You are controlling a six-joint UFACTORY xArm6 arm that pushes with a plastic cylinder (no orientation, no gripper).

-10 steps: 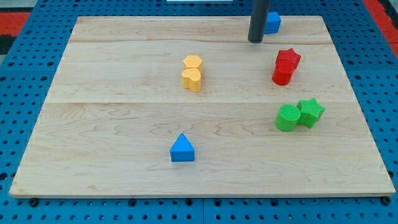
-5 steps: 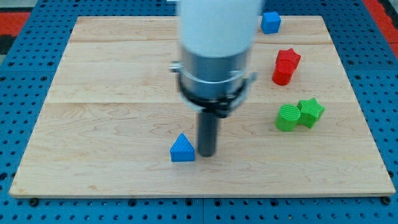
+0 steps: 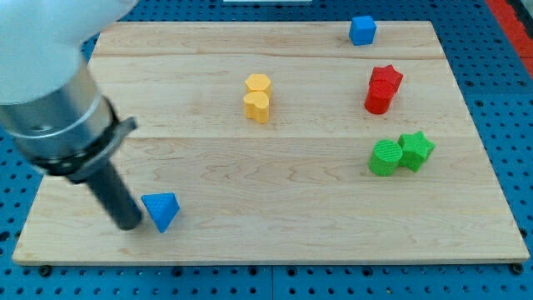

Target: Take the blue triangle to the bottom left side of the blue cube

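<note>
My tip (image 3: 129,223) is seen close to the blue triangle's (image 3: 161,210) left side, far from the blue cube (image 3: 362,30); no jaws are fitted.

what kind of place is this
Probably a robotics lab bench: a wooden board lies on a blue perforated surface, with small blocks like the blue triangle beside my tip.

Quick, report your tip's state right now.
No gripper: my tip holds nothing, close beside the blue triangle on its left in the view.
</note>
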